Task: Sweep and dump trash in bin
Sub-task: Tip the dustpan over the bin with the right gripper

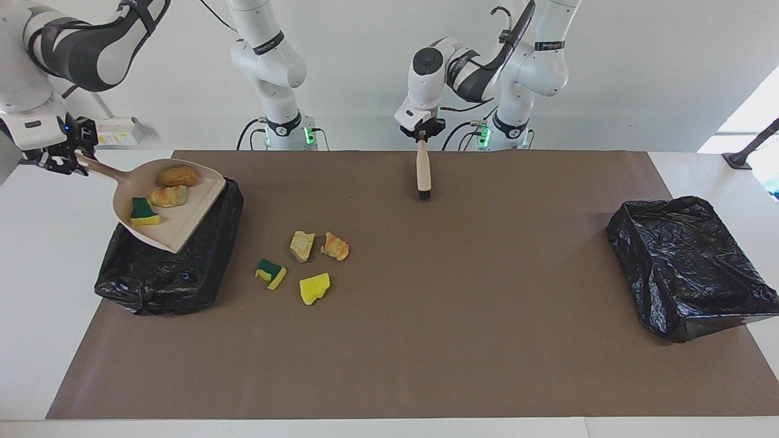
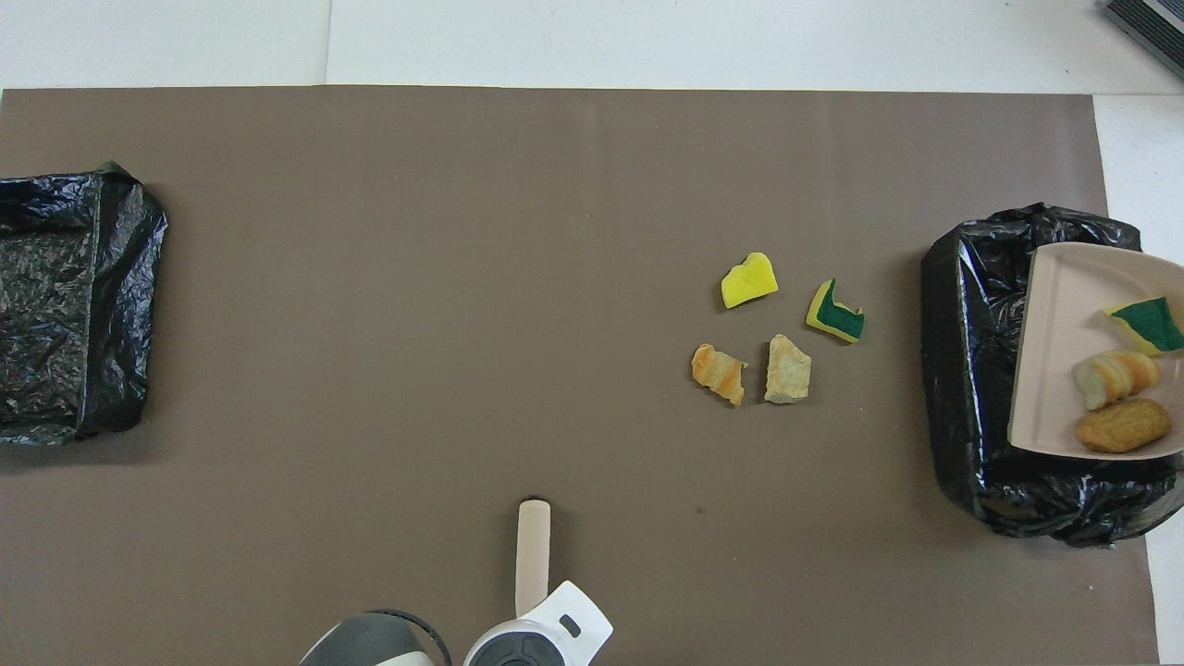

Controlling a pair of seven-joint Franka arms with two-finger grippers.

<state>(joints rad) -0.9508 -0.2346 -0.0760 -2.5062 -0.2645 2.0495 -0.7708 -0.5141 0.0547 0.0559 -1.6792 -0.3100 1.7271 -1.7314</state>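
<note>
Over the bin (image 1: 164,267), loaded dustpan (image 1: 176,234)

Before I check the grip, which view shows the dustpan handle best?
The facing view: the right gripper is shut on the dustpan handle, held over the bin. The overhead view cuts off the handle and gripper, showing only the pan.

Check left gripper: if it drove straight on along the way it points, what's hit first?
Left gripper points down, shut on the brush, whose bristles lead. Going on, they would likely meet bare brown mat first; no scraps lie under it. Exact height is unclear.
</note>
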